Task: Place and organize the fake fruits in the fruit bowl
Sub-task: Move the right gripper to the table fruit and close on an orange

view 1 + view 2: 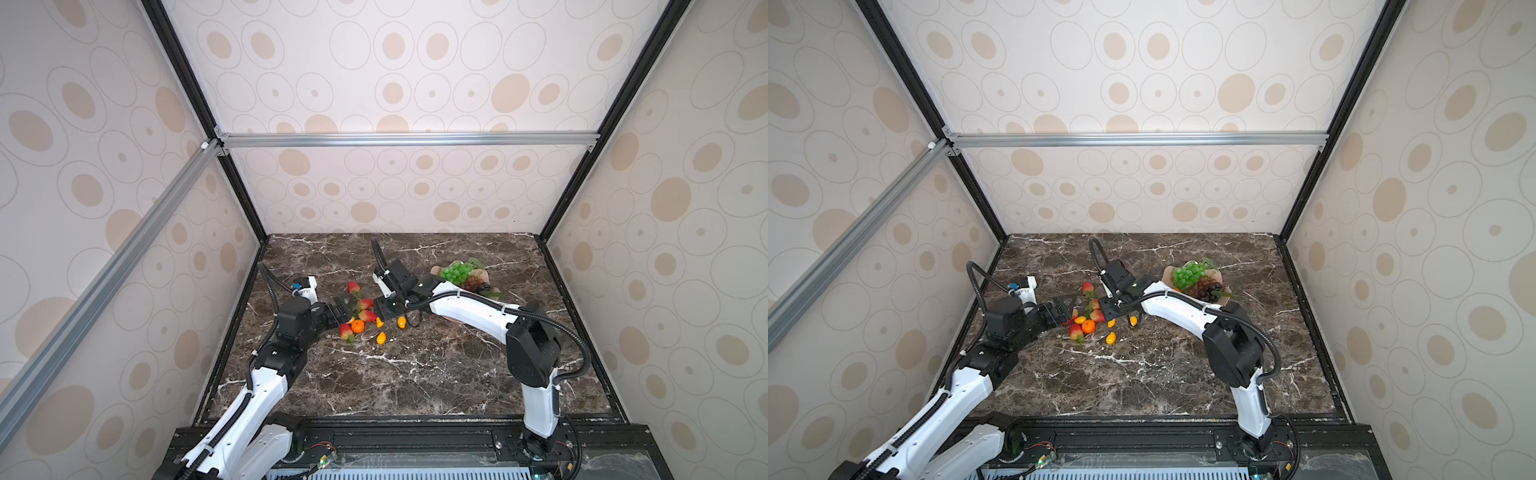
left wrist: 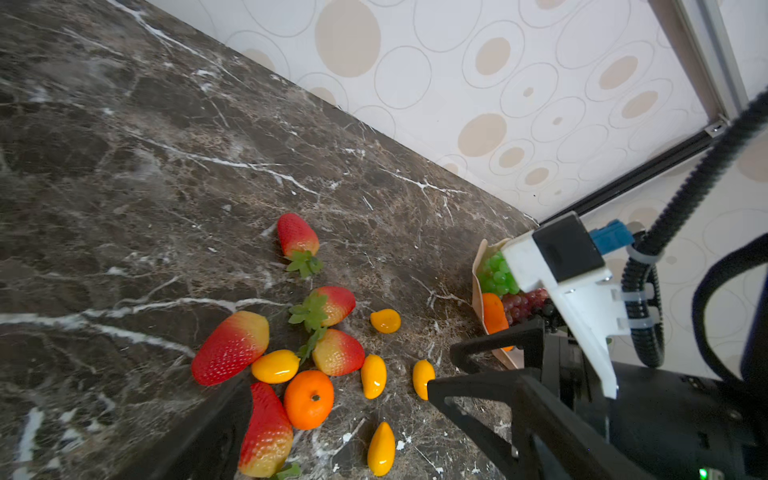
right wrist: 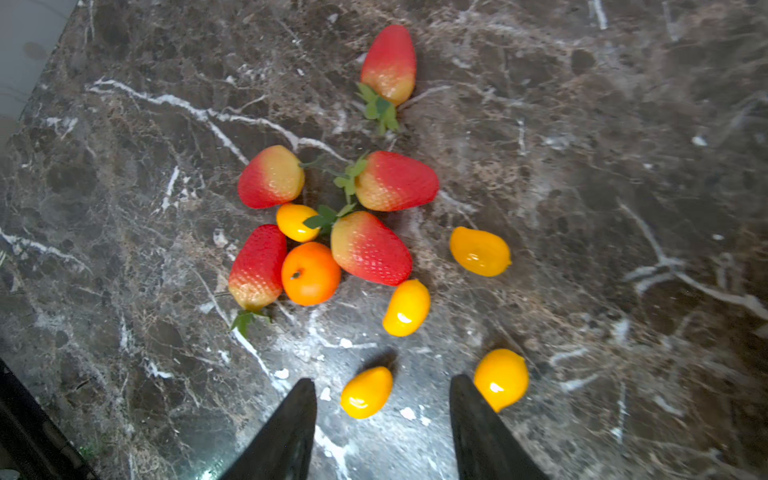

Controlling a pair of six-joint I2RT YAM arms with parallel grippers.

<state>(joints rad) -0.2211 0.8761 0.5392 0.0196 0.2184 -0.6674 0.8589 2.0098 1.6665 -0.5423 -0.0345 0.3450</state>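
Note:
The pink fruit bowl (image 1: pixel 436 270) sits at the back right, behind the right arm. It holds green grapes (image 1: pixel 456 271), dark grapes (image 1: pixel 476 284) and a tangerine (image 2: pixel 492 311). Several strawberries (image 3: pixel 370 249), a tangerine (image 3: pixel 310 274) and several kumquats lie loose on the marble left of centre. My right gripper (image 3: pixel 382 378) is over their right edge, open. One kumquat (image 3: pixel 366 392) shows between its fingers, untouched, and another (image 3: pixel 501 379) lies just outside one finger. My left gripper (image 2: pixel 337 382) is wide open at the cluster's left side, holding nothing.
The two grippers (image 1: pixel 347 311) (image 1: pixel 402 318) face each other closely across the fruit pile. One strawberry (image 1: pixel 353 286) lies apart behind the cluster. Patterned walls (image 1: pixel 415 191) and black frame rails enclose the marble table (image 1: pixel 415 374).

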